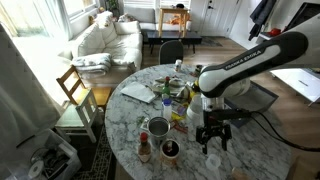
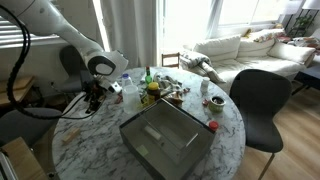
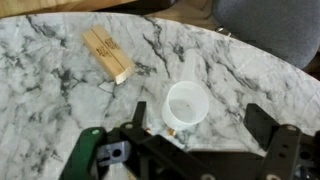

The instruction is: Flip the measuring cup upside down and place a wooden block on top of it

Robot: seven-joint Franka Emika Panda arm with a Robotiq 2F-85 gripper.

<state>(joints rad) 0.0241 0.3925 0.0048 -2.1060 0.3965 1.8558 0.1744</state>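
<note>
jaws wide open, empty, over measuring cup [image 3: 186, 104]

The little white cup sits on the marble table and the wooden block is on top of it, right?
Not quite. The cup does sit on the marble table, but the wooden block is not on top of it. The wrist view shows it lying flat on the table, apart from the cup.

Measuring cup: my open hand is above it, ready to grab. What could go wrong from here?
In the wrist view the measuring cup sits nearer one finger of the open hand, so closing may push it across the smooth marble table instead of pinching it. Its thin rim could squash or pop out mid-flip. The wooden block lies close by and might get knocked.
</note>
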